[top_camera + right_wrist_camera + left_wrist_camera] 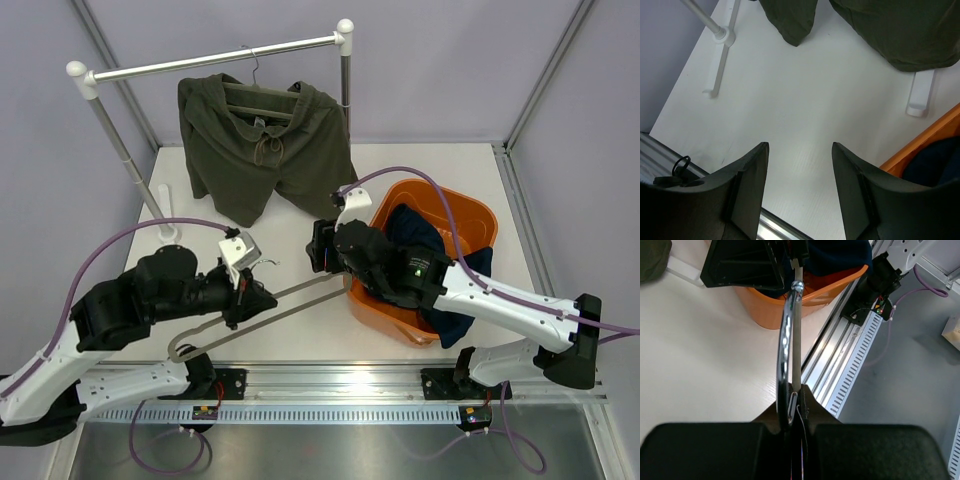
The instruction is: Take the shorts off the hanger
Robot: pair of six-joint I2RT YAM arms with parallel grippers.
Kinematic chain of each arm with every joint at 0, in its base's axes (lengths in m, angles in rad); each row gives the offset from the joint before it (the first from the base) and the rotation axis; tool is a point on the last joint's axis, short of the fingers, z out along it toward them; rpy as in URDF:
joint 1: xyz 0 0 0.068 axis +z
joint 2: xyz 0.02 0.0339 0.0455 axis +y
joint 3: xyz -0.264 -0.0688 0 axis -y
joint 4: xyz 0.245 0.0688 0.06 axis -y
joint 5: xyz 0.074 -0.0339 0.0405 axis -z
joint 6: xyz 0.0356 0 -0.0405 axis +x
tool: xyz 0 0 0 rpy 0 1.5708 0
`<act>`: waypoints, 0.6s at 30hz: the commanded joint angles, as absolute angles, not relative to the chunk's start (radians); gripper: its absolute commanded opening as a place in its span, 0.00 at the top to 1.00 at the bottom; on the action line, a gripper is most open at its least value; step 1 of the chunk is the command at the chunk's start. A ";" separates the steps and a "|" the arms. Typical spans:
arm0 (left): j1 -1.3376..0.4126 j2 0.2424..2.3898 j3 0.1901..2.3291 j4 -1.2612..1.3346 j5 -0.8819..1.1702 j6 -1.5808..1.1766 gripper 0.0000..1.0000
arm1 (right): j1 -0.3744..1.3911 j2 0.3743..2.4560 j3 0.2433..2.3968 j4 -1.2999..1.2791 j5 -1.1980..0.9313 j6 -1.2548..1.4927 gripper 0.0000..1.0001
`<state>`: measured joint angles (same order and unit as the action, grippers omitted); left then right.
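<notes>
The olive-green shorts (265, 150) hang on a hanger (262, 100) from the rack's rail at the back. Their leg hems show at the top of the right wrist view (890, 30). My left gripper (262, 293) is shut on a second, bare hanger (300, 300) that it holds up well above the table between the arms. In the left wrist view the gripper (795, 395) pinches that hanger's chrome hook (784, 340) and pale bar. My right gripper (316, 246) is open and empty over the table (800, 145), in front of the shorts and beside the basin.
An orange basin (470, 215) with dark blue clothing (420, 235) stands at the right, under my right arm. The white rack (220, 58) has feet on the table (720, 65). An aluminium rail (340, 385) runs along the near edge.
</notes>
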<state>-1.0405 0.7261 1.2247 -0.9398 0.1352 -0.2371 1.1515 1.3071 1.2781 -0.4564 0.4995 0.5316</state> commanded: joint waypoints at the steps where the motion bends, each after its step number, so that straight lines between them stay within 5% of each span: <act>1: -1.040 0.678 1.302 -0.785 0.080 -0.252 1.00 | 1.169 1.321 1.264 -0.469 0.561 0.551 0.39; 9: -1.040 0.647 1.316 -0.821 -0.017 -0.265 1.00 | 1.170 1.324 1.311 -0.517 0.616 0.514 0.38; 18: -1.040 0.670 1.365 -1.061 -0.542 -0.382 1.00 | 1.170 1.183 1.448 -0.659 0.860 0.424 0.36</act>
<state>-1.0622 0.6685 1.3300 -0.9936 -0.1204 -0.3183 1.1542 1.2816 1.3865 -0.5606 0.7296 0.4740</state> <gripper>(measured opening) 0.049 0.641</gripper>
